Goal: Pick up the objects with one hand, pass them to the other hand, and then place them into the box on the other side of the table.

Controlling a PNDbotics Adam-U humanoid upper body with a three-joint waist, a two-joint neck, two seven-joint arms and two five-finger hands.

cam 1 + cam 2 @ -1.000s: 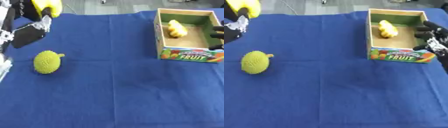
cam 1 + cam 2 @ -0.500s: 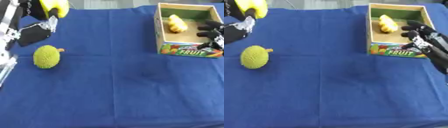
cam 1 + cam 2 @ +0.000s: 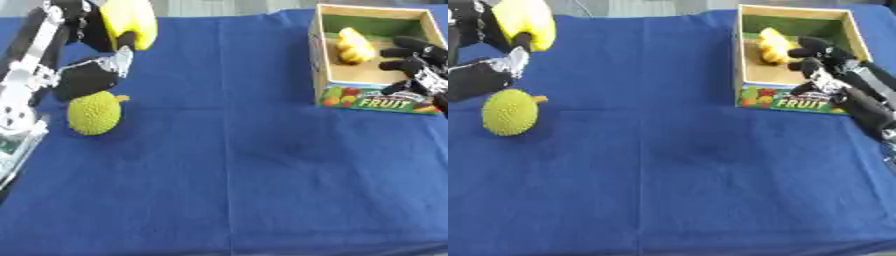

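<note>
My left hand [image 3: 105, 35] is up at the far left corner of the table, and its fingers are curled round a smooth yellow object [image 3: 129, 21], which I hold off the blue cloth [image 3: 227, 150]. I cannot make out what the yellow thing is beyond its colour and rounded form. My left arm runs down the left edge of the view, black with silver parts, and part of it sits above and just beside the spiky green-yellow fruit [image 3: 94, 113]. That fruit lies on the cloth at the left side, below my raised hand, round and knobbly, with a short orange stem poking out to its upper right; nothing of mine grips it. Across the table at the far right stands the wooden box [image 3: 745, 60], open at the top, with a green inner wall at its far side and a printed front panel that reads FRUIT. Inside it, toward the far left of its floor, lies a yellow item [image 3: 771, 46], lumpy in shape. My right hand [image 3: 826, 67] is at the box, over its near right part, fingers partly bent and spread, holding nothing; the fingertips reach in above the box floor near the yellow item, and I cannot tell whether they touch it. My right forearm leads off toward the right edge of the view.
</note>
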